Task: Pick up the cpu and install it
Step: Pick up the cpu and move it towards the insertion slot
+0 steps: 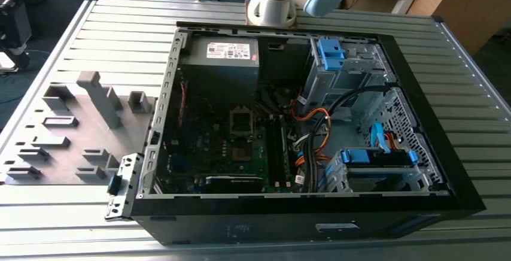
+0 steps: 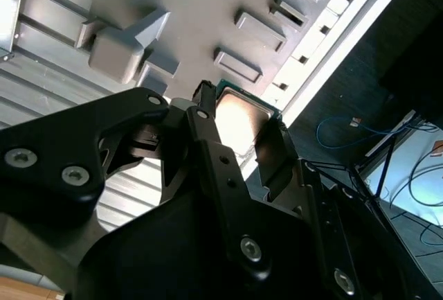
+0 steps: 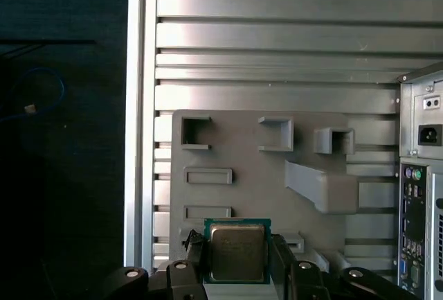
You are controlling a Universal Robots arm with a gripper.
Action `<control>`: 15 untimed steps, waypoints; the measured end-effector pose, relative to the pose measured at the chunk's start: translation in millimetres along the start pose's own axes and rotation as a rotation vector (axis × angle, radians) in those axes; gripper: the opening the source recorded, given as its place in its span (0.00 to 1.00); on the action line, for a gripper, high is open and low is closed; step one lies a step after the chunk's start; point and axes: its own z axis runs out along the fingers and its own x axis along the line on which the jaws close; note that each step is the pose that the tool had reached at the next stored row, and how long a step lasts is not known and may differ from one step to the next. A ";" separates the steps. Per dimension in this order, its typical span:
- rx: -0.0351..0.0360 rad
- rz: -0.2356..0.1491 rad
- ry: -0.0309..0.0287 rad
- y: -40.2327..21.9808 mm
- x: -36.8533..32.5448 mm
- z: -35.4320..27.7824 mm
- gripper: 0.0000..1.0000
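Since the hand (image 3: 237, 264) grips the cpu (image 3: 237, 251) by two opposite edges, its silver top is left clear and level, well above the grey tray (image 3: 242, 147). Open tabletop (image 3: 277, 37) lies around the tray. The case (image 1: 239, 216) stands close beside it, the one tight edge to mind, with the socket (image 1: 242, 121) seemingly empty inside.

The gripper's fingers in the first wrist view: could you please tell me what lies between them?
The cpu lies between the fingers of the gripper, clasped at two opposite edges; both wrist views show it.
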 end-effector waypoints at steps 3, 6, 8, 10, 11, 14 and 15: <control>0.0000 0.000 0.0000 -0.3 -7.3 0.0 0.47; 0.0000 0.000 0.0000 -0.4 -14.0 0.1 0.47; 0.0000 0.000 0.0000 -0.4 -17.0 0.1 0.47; 0.0000 0.000 0.0000 -0.4 -20.0 0.1 0.47; 0.0000 0.000 0.0000 -0.4 -21.4 0.1 0.47; 0.0000 0.000 -0.0001 -0.4 -24.2 0.2 0.47; 0.0000 0.000 -0.0001 -0.4 -24.2 0.2 0.47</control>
